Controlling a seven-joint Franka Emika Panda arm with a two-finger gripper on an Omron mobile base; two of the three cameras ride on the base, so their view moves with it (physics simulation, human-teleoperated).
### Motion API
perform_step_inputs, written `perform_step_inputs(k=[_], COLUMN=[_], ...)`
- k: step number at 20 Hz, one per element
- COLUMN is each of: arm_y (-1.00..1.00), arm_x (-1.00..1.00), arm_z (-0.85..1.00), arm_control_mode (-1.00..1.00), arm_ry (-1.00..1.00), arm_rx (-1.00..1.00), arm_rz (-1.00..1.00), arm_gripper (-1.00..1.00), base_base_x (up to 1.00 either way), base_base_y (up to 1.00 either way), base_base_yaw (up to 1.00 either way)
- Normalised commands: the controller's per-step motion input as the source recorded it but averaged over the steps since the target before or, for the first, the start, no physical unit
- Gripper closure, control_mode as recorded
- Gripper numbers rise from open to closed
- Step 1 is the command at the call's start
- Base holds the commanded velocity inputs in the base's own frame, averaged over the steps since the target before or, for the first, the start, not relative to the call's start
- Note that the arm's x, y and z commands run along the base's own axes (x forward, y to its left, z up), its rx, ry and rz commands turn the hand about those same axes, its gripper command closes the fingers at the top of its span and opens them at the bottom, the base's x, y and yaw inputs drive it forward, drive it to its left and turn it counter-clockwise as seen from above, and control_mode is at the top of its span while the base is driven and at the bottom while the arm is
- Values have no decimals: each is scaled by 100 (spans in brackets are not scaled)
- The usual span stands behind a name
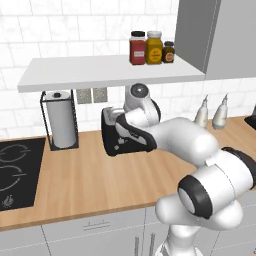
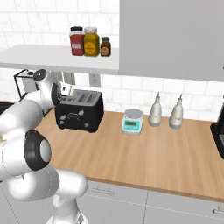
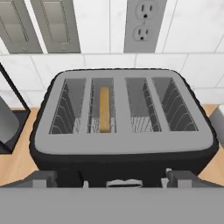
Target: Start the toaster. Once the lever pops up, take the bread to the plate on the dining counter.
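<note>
A light wood counter (image 1: 100, 175) runs along a white-tiled wall (image 1: 60, 25), over grey drawer fronts. Above it a white shelf (image 1: 90, 70) carries three spice jars (image 1: 152, 47), red, yellow and dark, beside a grey wall cabinet (image 2: 175, 39). On the counter stands the boxy glossy black toaster (image 2: 79, 111), with small knobs on its front. The left base view shows a paper-towel roll in a black wire holder (image 1: 61, 119) just left of the toaster, and a black cooktop (image 1: 17, 170) set into the counter's left end. The right base view shows, to the toaster's right, a small white kitchen scale (image 2: 132, 121) and two pale bottles (image 2: 166, 111). The hand view looks down on the toaster's grey top: the thin tan-brown bread slice (image 3: 104, 109) stands on edge in the second slot opening from the left, with a wall outlet (image 3: 142, 24) behind. The robot's gripper (image 3: 111, 178) hangs just above the toaster's near edge, its fingers spread wide and holding nothing.
</note>
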Motion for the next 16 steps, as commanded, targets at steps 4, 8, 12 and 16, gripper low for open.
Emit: perform_step_inputs(k=[4,8,12,16], arm_y=[13,8,0,0], arm_x=[31,19,1,3], arm_z=[6,0,-8,-10], arm_control_mode=[-100,-100,-100,-100], arm_ry=[-1,-6,-10,-7], arm_rx=[0,0,0,0], arm_rz=[2,5,1,0], arm_gripper=[-100,-100,-100,-100], base_base_x=[0,0,0,0], base_base_y=[0,0,0,0], base_base_yaw=[0,0,0,0])
